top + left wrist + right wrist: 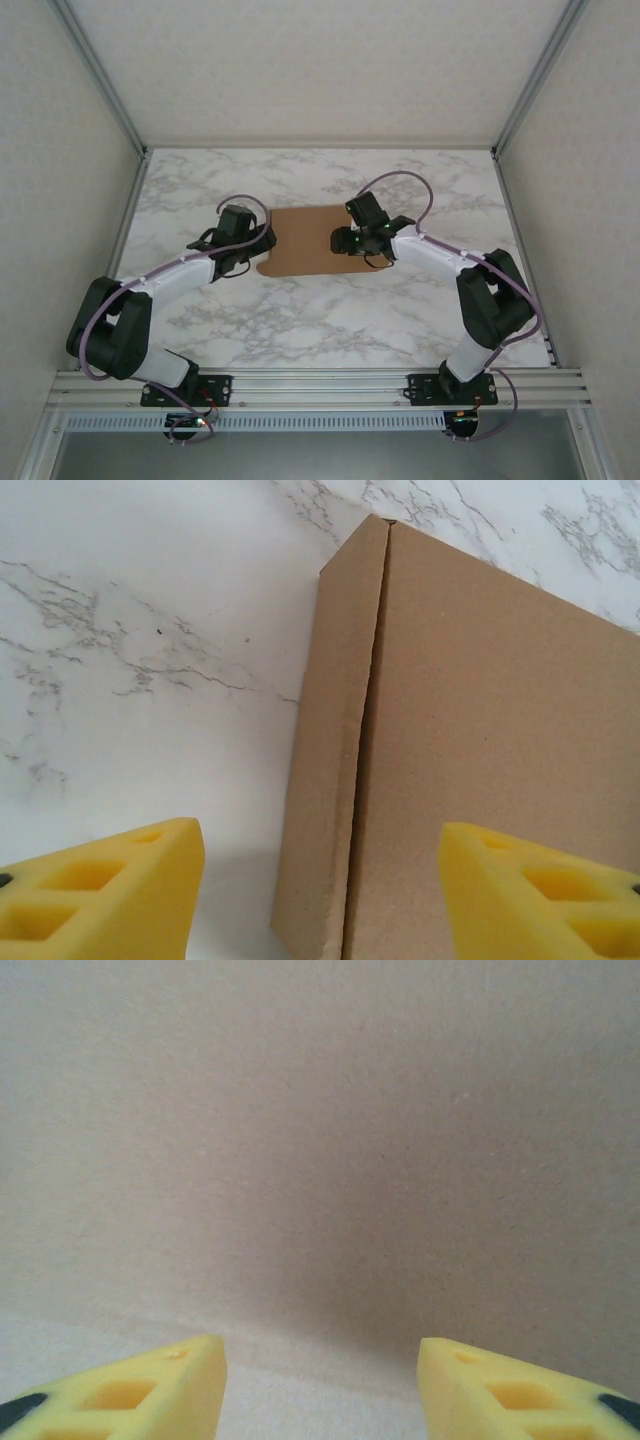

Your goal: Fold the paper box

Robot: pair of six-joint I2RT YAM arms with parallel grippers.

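The paper box (310, 240) lies flat in the middle of the top view; left gripper (320, 880), fingers apart, hangs over its side flap (330, 730); right gripper (322, 1375), fingers apart too, faces plain card; best pinch that flap and lift slowly.

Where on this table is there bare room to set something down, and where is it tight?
Bare marble: the wide strip of table between the paper box and the arm bases, and the strip between box and back wall. Crowded: the box's two sides, where the left gripper and right gripper sit.
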